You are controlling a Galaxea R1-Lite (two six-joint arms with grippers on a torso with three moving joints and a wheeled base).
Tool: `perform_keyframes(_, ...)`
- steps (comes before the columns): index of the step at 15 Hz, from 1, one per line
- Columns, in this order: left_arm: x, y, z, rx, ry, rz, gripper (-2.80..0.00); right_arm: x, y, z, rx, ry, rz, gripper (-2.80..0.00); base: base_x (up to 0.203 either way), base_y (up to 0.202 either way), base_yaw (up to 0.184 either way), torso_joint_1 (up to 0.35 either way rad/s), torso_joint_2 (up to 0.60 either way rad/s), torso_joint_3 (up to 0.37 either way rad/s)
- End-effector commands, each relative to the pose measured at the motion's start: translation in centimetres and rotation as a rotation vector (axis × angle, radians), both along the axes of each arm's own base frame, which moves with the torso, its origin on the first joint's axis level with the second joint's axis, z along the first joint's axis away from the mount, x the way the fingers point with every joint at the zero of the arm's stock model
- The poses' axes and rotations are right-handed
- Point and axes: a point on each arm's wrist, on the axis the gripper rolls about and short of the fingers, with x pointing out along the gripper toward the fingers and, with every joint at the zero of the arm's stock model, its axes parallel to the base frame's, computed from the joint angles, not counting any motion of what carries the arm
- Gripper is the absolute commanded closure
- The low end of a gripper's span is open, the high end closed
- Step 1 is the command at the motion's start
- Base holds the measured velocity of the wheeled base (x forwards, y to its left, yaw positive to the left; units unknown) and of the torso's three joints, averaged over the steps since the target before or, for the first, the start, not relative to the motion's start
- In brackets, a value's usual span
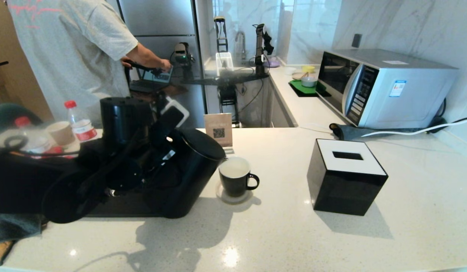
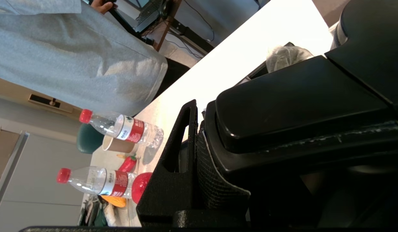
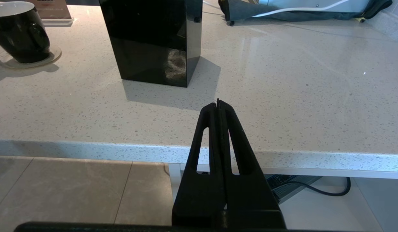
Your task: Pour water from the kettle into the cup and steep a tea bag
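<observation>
Kettle (image 1: 188,170) tilted over cup (image 1: 235,177)

Left arm reaches in from the left side of the head view, forearm and wrist stacked low over the bench, wrist rolled over sideways. Left tool (image 2: 199,167) clamped on the kettle (image 1: 192,170) handle; one finger (image 2: 178,154) visible beside the handle in the left wrist view, the other hidden behind it. Kettle held tipped over toward the robot's right. Right arm out of the head view, parked off the near bench edge. Right tool (image 3: 218,106) hangs just off that edge, fingers pressed flat together, holding nothing.
</observation>
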Motion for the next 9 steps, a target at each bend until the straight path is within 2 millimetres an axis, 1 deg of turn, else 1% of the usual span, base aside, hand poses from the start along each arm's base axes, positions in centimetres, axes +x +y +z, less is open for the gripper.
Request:
perform_keyframes(1, 0.3, -0.1, 0.1, 0.003, -0.005, 0.003, 0.0, 0.0, 0.0, 0.0, -0.001, 0.001, 0.001, 0.0, 0.0, 0.0, 0.0, 0.0, 0.0, 0.0)
perform_keyframes(9, 0.6, -0.4, 1.3, 0.049, 0.011, -0.007, 0.0, 0.0, 0.0, 0.0, -0.001, 0.001, 0.001, 0.0, 0.0, 0.0, 0.0, 0.0, 0.0, 0.0)
